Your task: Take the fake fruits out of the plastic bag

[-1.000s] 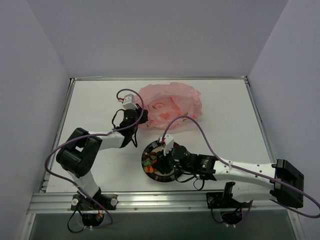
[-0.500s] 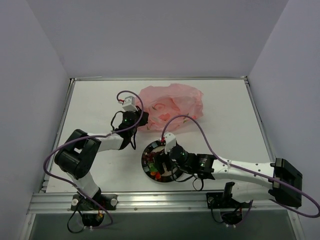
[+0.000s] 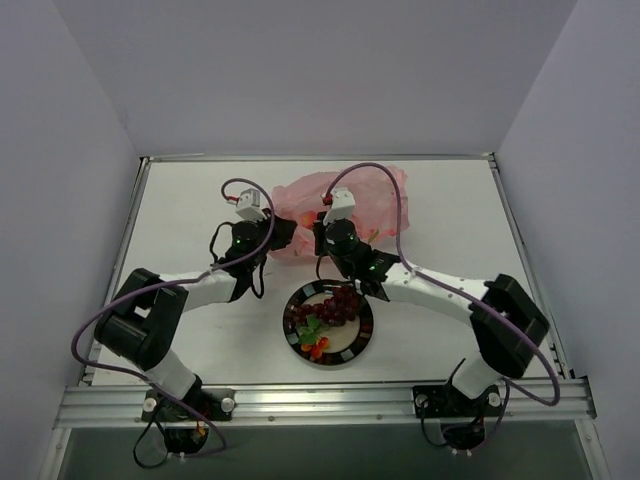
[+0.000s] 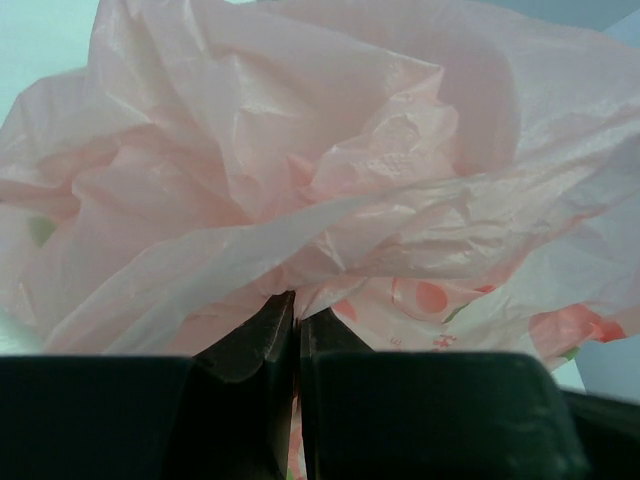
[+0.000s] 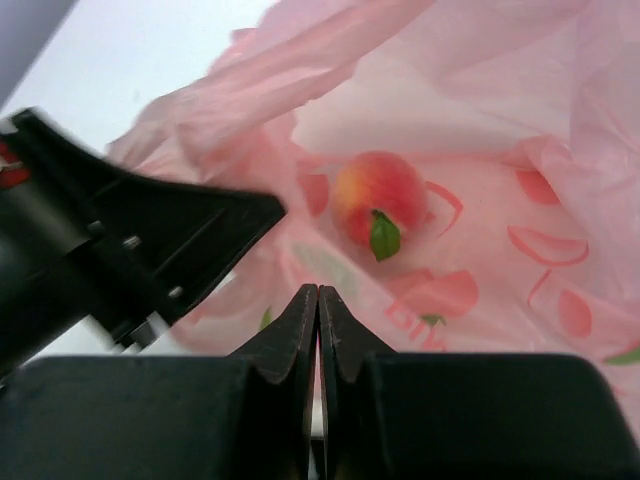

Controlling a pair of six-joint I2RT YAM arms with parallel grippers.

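Observation:
The pink plastic bag (image 3: 365,195) lies crumpled at the back of the table. My left gripper (image 3: 283,232) is shut on a fold of the bag's left edge; the wrist view shows the film (image 4: 300,150) pinched at the fingertips (image 4: 297,300). My right gripper (image 3: 322,233) is shut and empty, its tips (image 5: 318,292) at the bag's (image 5: 470,110) mouth. A pink-orange peach (image 5: 378,195) with a green leaf lies inside the bag just ahead of them. The dark grape bunch (image 3: 341,303) and small orange pieces with green leaves (image 3: 313,340) lie on the plate (image 3: 366,335).
The round dark-rimmed plate stands in front of the bag, between the two arms. My left gripper's black body (image 5: 130,250) shows close on the left in the right wrist view. Purple cables loop above both wrists. Walls enclose the table.
My right arm has left the plate and swung back to the bag's mouth. The grape bunch now lies on the plate. The left gripper has kept its hold on the bag.

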